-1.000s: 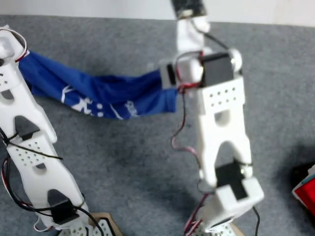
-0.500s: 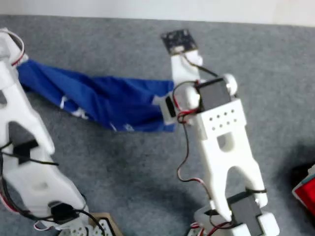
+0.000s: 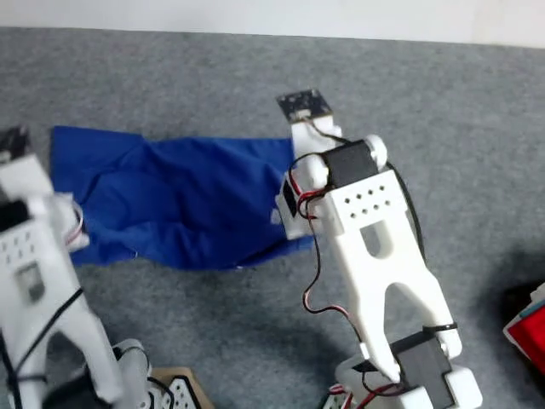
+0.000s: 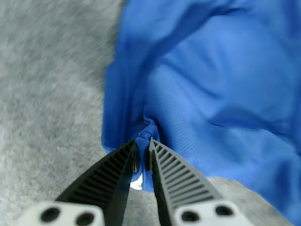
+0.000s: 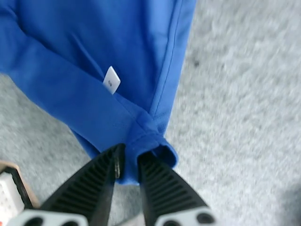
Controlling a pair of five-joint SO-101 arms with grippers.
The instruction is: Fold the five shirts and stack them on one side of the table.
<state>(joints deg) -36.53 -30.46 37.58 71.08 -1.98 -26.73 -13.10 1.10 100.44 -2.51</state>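
Observation:
A blue shirt (image 3: pixel 183 200) lies spread and folded over on the grey table, between the two white arms. My left gripper (image 4: pixel 142 157) is shut on the blue shirt (image 4: pixel 221 80) at its near left corner, where the cloth bunches between the fingers. My right gripper (image 5: pixel 128 162) is shut on the blue shirt (image 5: pixel 94 52) at its near right corner, beside a small white label (image 5: pixel 111 79). In the high view the left arm (image 3: pixel 38 273) stands over the shirt's left edge and the right arm (image 3: pixel 358 230) over its right edge.
A red object (image 3: pixel 528 328) sits at the right edge of the table beside something dark. A brown board (image 3: pixel 183 388) lies by the arm bases at the near edge. Bare grey table (image 3: pixel 460 128) stretches to the back right.
Both arms have drawn toward the near side, pulling the shirt with them. The cloth, a stretched narrow band before, now is spread broad, with its near edge still held up off the table.

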